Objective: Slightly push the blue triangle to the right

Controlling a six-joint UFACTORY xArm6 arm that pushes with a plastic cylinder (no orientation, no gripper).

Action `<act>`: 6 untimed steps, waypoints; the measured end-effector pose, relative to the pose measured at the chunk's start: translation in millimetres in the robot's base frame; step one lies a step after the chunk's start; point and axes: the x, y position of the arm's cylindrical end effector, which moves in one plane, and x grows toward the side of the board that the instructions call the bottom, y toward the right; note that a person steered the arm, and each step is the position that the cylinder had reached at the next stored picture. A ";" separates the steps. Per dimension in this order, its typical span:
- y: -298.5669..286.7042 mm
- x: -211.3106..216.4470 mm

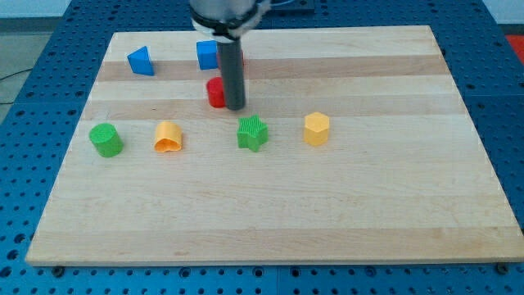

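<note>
The blue triangle point(141, 61) lies near the board's top left corner. My tip point(235, 107) is well to its right and lower, at the right side of a red block point(215, 93), touching or nearly touching it. A blue cube point(207, 55) sits just above that, partly hidden behind the rod point(232, 74).
A green cylinder point(106, 140) and an orange block point(168, 137) sit at the view's left middle. A green star point(253, 133) and a yellow hexagon block point(316, 129) sit at the middle. The wooden board point(270, 221) lies on a blue perforated table.
</note>
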 end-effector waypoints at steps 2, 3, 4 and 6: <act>-20.1 12.3; -44.9 0.1; -44.9 -12.0; -189.6 -74.2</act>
